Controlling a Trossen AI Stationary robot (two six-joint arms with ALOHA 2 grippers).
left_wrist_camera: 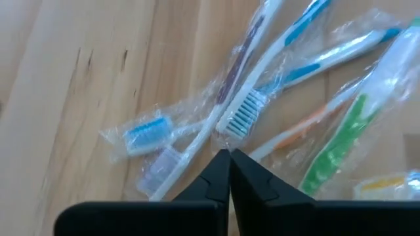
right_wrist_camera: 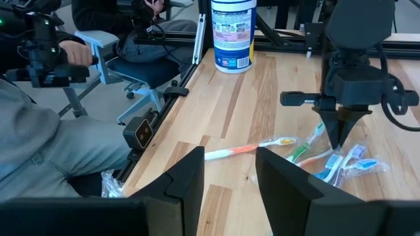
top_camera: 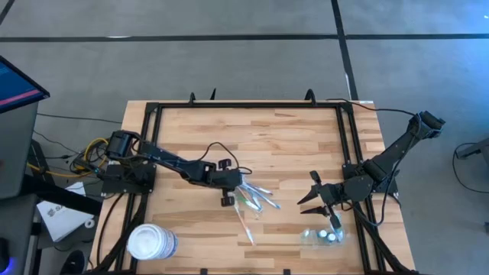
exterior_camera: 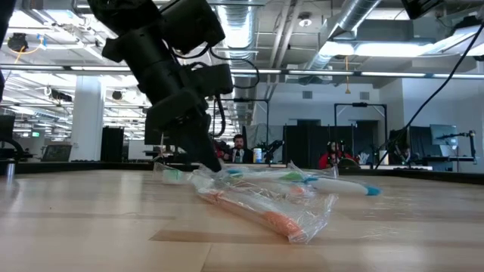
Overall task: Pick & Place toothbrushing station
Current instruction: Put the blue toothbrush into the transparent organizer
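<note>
The see-through toothbrushing station (top_camera: 323, 235) stands on the table near the front right, with small dark and white bits inside. My right gripper (top_camera: 312, 200) is open and empty, a little to the far left of it; its fingers show apart in the right wrist view (right_wrist_camera: 226, 177). A pile of toothbrushes in clear wraps (top_camera: 256, 200) lies flat at the table's middle. My left gripper (top_camera: 234, 188) is shut, with its tips at the pile's left end (left_wrist_camera: 229, 155). It also shows in the low view (exterior_camera: 214, 165). My left gripper's shut fingertips (left_wrist_camera: 223, 160) meet the clear wrap beside the bristle head of a white and blue toothbrush (left_wrist_camera: 237, 119). They come slanting down from the table's left. The toothbrush lies on the table. I cannot tell whether any wrap is caught between the fingers.
A white round tub (top_camera: 151, 243) lies at the front left corner. A black frame (top_camera: 348, 145) runs round the tabletop. People sit beyond the table's left edge in the right wrist view (right_wrist_camera: 39, 131). Bare wood lies across the far half of the table (top_camera: 267, 134).
</note>
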